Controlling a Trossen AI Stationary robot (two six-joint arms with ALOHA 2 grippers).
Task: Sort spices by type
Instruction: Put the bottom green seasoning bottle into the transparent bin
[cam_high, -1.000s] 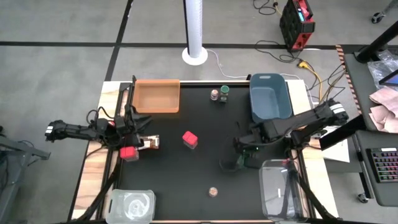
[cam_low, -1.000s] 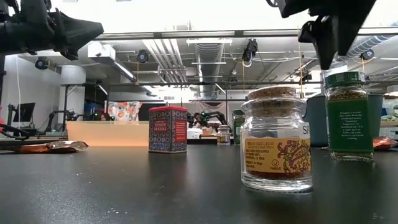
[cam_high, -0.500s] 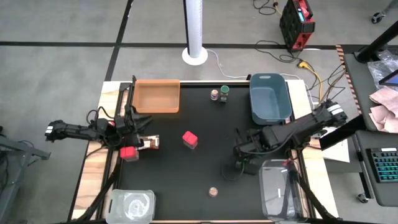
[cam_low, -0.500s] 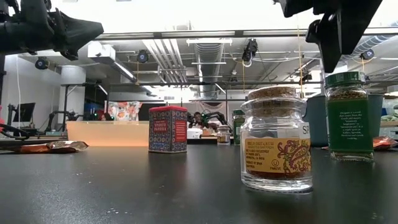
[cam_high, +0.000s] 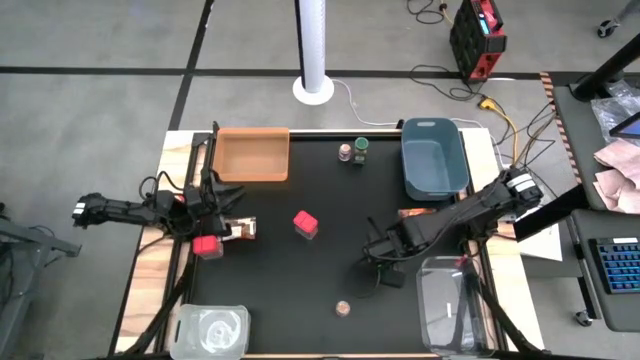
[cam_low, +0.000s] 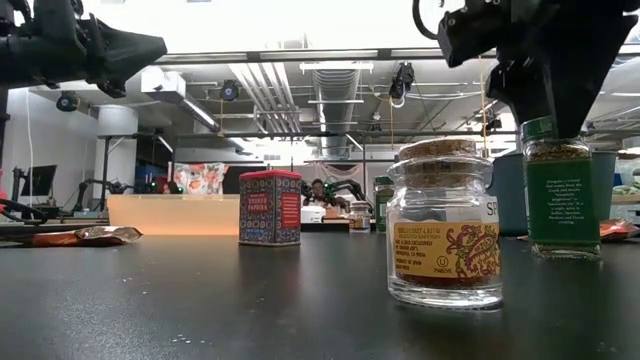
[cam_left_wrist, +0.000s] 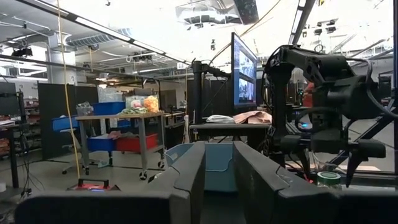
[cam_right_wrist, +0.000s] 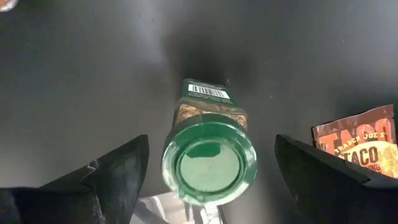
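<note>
Spices lie scattered over my black tabletop (cam_high: 300, 270): in the high view I see a red cube box (cam_high: 305, 223) near the middle of the frame, a second red cube box (cam_high: 207, 244) at the left edge beside the left hand (cam_high: 238, 229), and a green-capped jar (cam_high: 361, 150) touching a tan-capped jar (cam_high: 345, 152) at the upper middle, between the orange tray (cam_high: 252, 154) and the blue tub (cam_high: 435, 156). Another tan-capped glass jar (cam_high: 342, 307) stands alone at the lower middle, and in the low view it is the big one in front (cam_low: 444, 223). A flat brown-orange packet (cam_high: 412, 212) peeks out just above the right arm, and the right wrist view shows its printed corner (cam_right_wrist: 364, 146) at the right edge of the frame. My right hand (cam_high: 378, 262) hangs at the centre-right of the high view, directly over a second green-capped jar (cam_right_wrist: 210, 149); in the wrist view its two dark fingers (cam_right_wrist: 106, 174) are spread wide on either side of the green cap, not touching it. In the low view that jar (cam_low: 562, 186) stands upright at the right edge with the hand just above its cap. My left hand waits at the left edge of the tabletop; its fingers stand close together in the left wrist view, and I cannot tell whether they pinch anything. A clear container (cam_high: 455, 305) sits at the lower right corner and another (cam_high: 211, 330) at the lower left.
</note>
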